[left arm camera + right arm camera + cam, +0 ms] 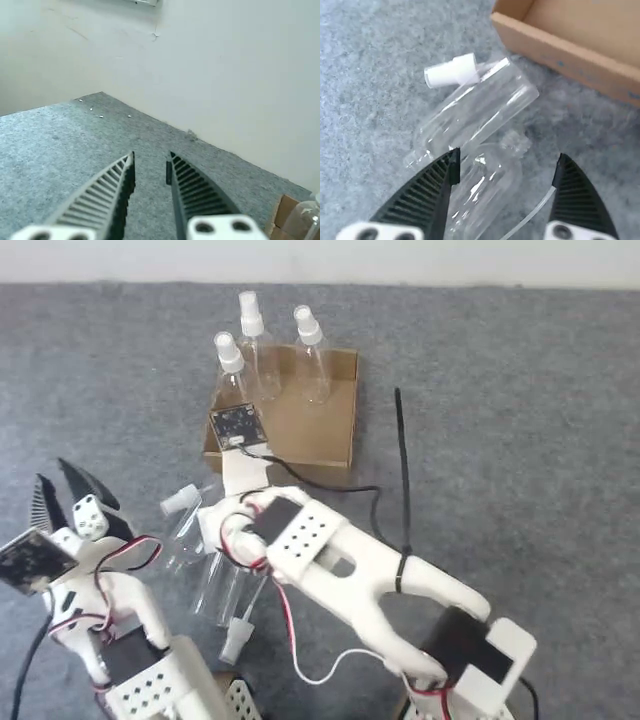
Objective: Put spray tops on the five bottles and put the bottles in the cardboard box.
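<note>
Lying on the carpet just short of the box (560,55), an uncapped bottle (487,182) rests beside another uncapped one (475,110) — the right gripper (508,155) hangs over it, jaws wide, probably to straddle its body. Three capped bottles (258,355) stand in the box. The left gripper (150,156) is raised clear — jaws narrowly parted, holding nothing.
</note>
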`<state>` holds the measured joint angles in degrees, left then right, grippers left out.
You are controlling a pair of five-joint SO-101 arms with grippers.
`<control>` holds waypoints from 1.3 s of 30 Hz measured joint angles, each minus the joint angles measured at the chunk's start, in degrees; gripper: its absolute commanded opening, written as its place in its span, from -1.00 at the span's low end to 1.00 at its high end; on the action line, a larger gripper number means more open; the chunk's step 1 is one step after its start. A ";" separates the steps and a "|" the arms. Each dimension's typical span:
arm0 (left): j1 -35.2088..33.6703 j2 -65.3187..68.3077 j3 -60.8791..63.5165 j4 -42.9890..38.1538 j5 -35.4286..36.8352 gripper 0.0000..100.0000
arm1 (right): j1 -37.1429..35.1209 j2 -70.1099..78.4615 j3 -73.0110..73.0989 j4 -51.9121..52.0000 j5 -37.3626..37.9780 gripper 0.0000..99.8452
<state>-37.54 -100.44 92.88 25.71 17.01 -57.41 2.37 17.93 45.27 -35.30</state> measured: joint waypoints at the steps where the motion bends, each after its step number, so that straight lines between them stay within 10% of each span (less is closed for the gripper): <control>1: 0.00 0.00 0.00 0.00 0.00 -0.80 | -0.44 0.35 -1.05 1.85 -0.88 -0.48; 39: 0.00 0.00 0.88 0.00 0.09 -0.80 | -4.04 22.42 -18.99 9.49 -8.35 -0.79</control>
<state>-37.54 -100.44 93.76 25.71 17.10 -61.45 24.79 -1.05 54.77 -43.65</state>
